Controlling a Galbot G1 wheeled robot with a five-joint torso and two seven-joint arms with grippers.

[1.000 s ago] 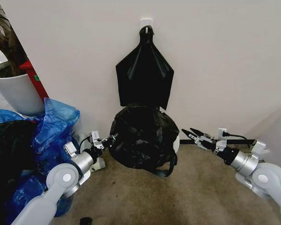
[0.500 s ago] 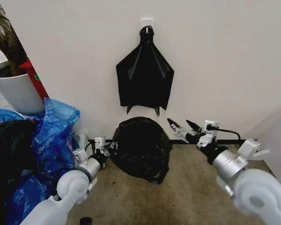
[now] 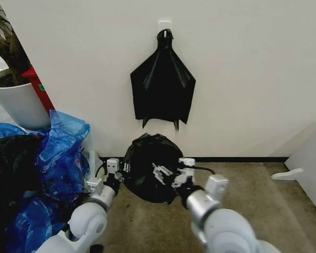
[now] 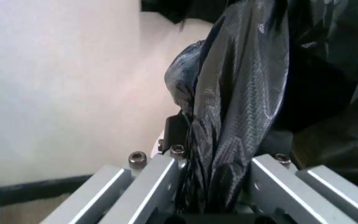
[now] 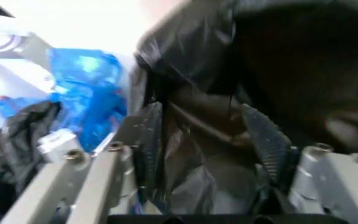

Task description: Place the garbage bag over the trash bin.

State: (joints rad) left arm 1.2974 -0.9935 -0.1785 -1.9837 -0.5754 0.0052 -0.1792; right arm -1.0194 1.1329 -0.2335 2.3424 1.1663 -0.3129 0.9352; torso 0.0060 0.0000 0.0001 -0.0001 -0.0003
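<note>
I'm seeing both claws working low over the brown carpet (image 3: 237, 205): left claw (image 3: 125, 167) is pinching the garbage bag (image 3: 147, 161) at nine o'clock, right claw (image 3: 160, 173) is gaping against its front. Beyond, a black bundle (image 3: 163, 79) is hanging on the wall (image 3: 253, 68).

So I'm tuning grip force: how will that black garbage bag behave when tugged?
The garbage bag is probably floppy: its film bunches between the left gripper fingers. Its glossy surface could slip. It's likely light, sagging in wrinkles.

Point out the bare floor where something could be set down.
Free: carpet right of the garbage bag, up to the white panel. Crowded: left side, with blue bags and plant pot; both tools, left and right, at the bag.
</note>
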